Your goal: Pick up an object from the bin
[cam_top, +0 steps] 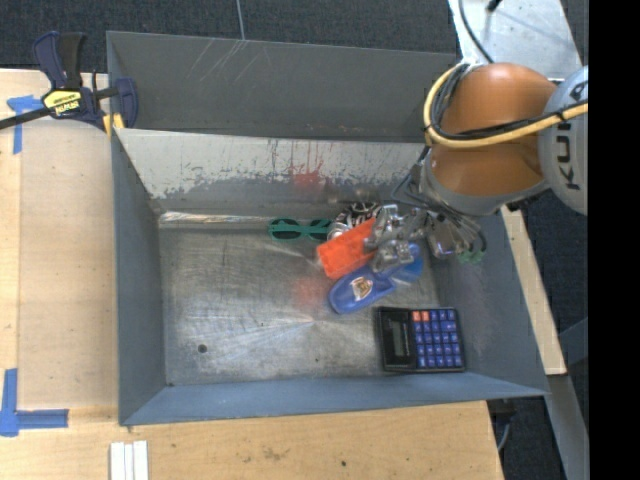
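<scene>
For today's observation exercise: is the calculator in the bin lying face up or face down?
Face up: the calculator lies flat on the bin floor, its blue keys and dark display showing.

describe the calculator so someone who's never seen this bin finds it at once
Look in the grey bin, at the right end of its floor by the near wall. Below the heap of orange and blue things lies the calculator, flat. It is the sole black slab, with blue keys and a dark display.
</scene>
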Tool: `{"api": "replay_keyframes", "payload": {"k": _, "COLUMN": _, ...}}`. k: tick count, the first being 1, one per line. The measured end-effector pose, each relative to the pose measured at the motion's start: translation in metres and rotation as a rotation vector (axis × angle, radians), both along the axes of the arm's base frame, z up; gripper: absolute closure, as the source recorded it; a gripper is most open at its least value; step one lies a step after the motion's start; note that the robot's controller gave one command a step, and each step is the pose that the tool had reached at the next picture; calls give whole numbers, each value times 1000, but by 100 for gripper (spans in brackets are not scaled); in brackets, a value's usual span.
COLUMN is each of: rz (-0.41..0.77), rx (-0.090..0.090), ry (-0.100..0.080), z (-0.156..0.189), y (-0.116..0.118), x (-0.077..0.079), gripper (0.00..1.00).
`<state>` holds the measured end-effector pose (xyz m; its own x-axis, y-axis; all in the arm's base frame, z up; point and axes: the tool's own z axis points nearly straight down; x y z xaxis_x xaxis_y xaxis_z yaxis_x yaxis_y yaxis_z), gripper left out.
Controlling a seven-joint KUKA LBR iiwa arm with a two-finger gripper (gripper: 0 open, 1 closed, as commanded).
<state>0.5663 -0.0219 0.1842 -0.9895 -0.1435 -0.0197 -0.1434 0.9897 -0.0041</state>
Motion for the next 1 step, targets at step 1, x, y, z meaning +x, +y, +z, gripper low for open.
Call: {"api": "replay_keyframes", "payload": {"k": 1, "rz": -6, "rx": 0, "ry": 13, "z": -60, "y": 0, "x": 9, "gripper": 100}}
